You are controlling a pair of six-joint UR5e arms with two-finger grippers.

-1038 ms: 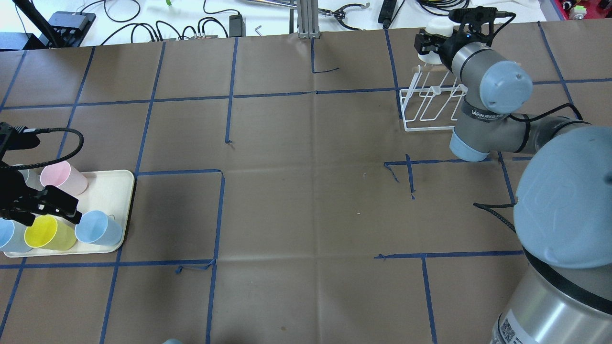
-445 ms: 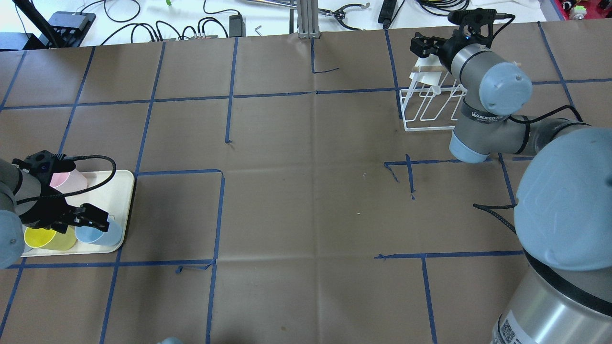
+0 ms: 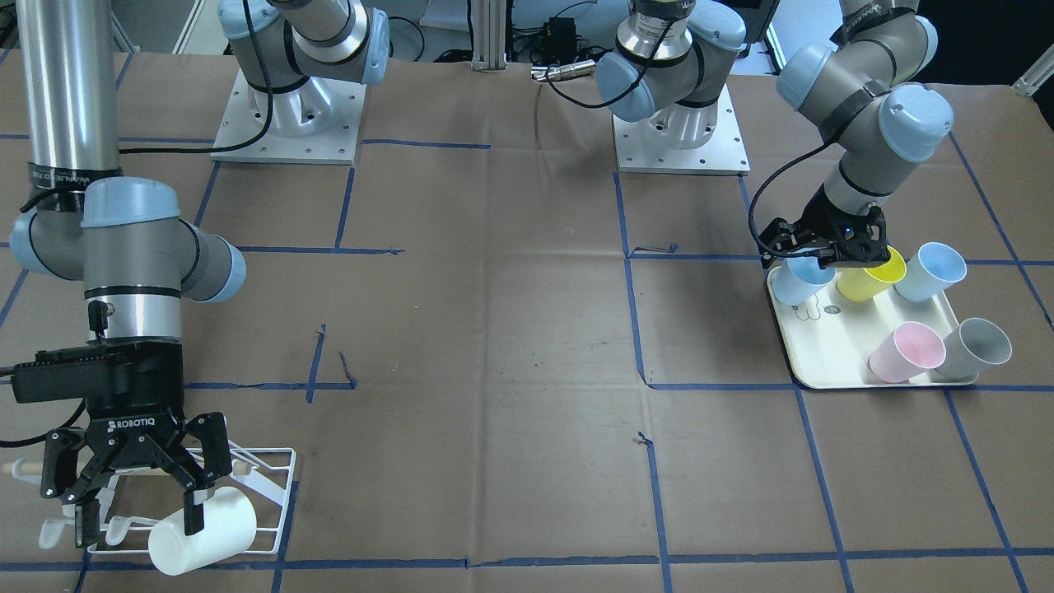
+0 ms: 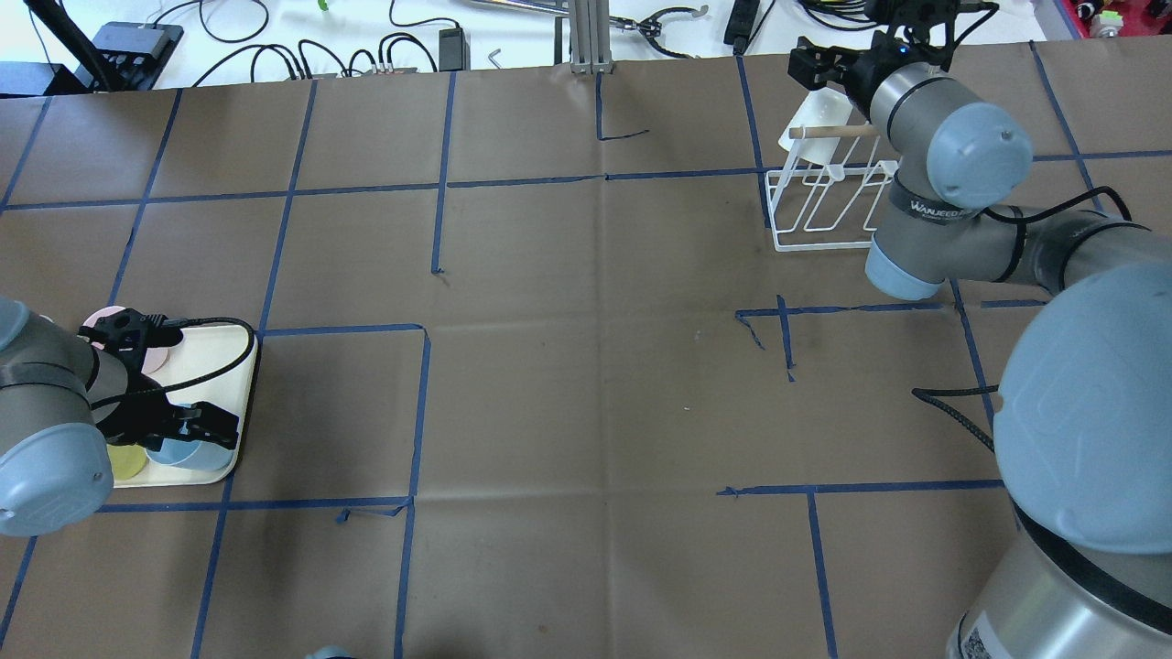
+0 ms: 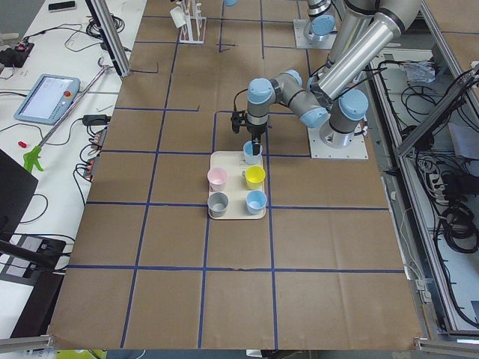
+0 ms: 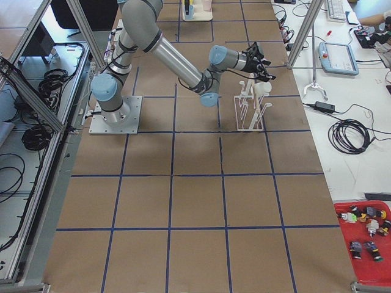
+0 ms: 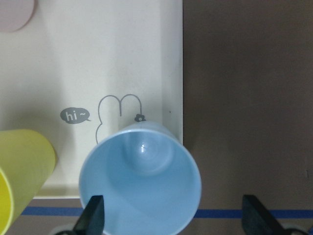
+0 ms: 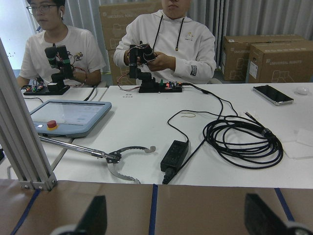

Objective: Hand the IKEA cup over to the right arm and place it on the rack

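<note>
The right arm point(image 3: 132, 255) reaches over the rack point(image 4: 824, 206) while the left arm point(image 3: 881, 123) bends low over the tray point(image 3: 832, 346). A white cup point(image 3: 204, 531) lies tilted on the rack, and the right gripper point(image 3: 138, 520) hangs just above it, spread wide and empty. I'd say that delivery is finished and the next pick is in hand: the left gripper point(image 3: 822, 262) straddles a pale blue cup point(image 7: 142, 186) with its fingers point(image 7: 93, 215) wide apart, gripping nothing, and needs to centre, sink and close.

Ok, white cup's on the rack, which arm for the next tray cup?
Left, probably. The left gripper is open directly over the light-blue cup on the tray; the right gripper sits open at the rack by the white cup, across the table.
</note>
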